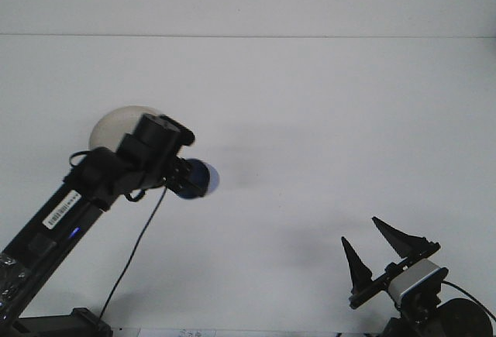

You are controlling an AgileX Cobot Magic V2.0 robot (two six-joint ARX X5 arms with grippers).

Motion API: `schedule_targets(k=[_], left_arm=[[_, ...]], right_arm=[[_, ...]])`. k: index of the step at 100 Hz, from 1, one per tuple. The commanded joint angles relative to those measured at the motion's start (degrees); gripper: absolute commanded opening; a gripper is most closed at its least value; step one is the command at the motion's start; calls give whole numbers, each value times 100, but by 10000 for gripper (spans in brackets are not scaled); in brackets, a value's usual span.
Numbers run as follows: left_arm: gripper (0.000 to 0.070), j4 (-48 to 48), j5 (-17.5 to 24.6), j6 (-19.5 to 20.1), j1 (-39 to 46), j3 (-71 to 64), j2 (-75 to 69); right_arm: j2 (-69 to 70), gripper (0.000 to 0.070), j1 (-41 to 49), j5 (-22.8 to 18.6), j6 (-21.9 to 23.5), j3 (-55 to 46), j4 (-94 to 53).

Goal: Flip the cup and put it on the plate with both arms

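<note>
Two grippers in view: left gripper (186, 178) pinching the blue cup (199, 177) at left centre, held off the table just right of the plate (116, 120). Right gripper (374, 250), lower right, spread wide and empty. Likely mid-carry; setting down on the plate not yet done. Bare white table (325, 135), pale wall behind.

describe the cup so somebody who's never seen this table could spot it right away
Start on the white table and follow the long black left arm up from the bottom left corner. At its tip, the left gripper holds the cup, small, rounded and dark blue, the only coloured thing, just right of the pale plate.
</note>
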Motion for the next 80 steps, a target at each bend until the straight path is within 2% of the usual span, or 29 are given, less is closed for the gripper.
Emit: schedule_targets(k=[1, 19, 33, 49, 80], left_arm=[[7, 42, -39, 136, 605, 157, 149], [7, 337, -35, 107, 2118, 295, 553], [8, 452, -37, 85, 2758, 352, 1200], [9, 831, -37, 42, 3071, 374, 1950], [10, 1311, -37, 42, 3110, 380, 2627]], right_arm=[[0, 483, 52, 2, 37, 35, 46], [0, 483, 52, 4, 37, 33, 44], [0, 483, 52, 4, 37, 33, 26], [0, 483, 52, 2, 39, 33, 4], [0, 483, 52, 4, 46, 28, -35]])
